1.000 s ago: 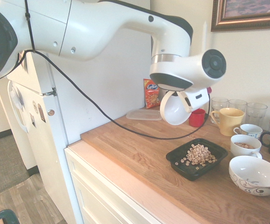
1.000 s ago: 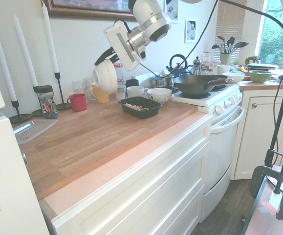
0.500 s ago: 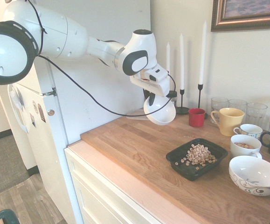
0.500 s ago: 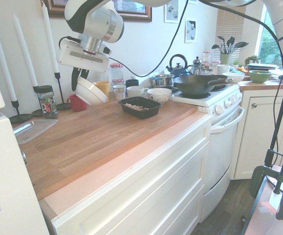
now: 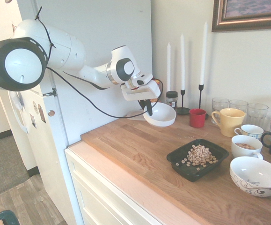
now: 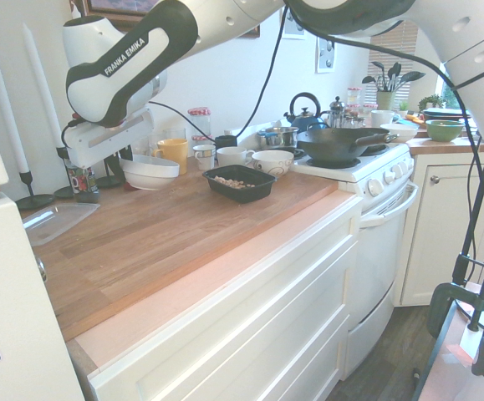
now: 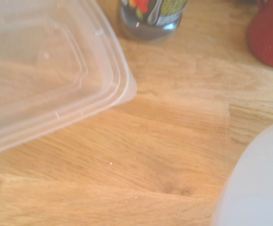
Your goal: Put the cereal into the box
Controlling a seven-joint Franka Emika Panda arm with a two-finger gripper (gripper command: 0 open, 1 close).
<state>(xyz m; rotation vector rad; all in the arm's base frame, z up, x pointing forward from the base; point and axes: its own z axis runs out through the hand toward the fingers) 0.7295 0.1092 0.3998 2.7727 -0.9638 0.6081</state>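
While the cereal [image 5: 200,155] lies heaped in the box [image 5: 197,160], the pincer [image 5: 149,111] holds the white bowl [image 5: 160,115] lower and more upright than a moment ago.

Shut on the bowl's rim, the pincer hangs just above the table [image 5: 140,145], farther from the box than one second earlier; the bowl, whose open side faced sideways then, now has it facing up. Rings of cereal sit in the black box, well apart from the pincer, some strewn around the heap, and neither box nor heap differs from before. Near the pincer stand the red mug [image 5: 197,118] and a dark-lidded jar [image 5: 172,99], which the first exterior view now shows uncovered.
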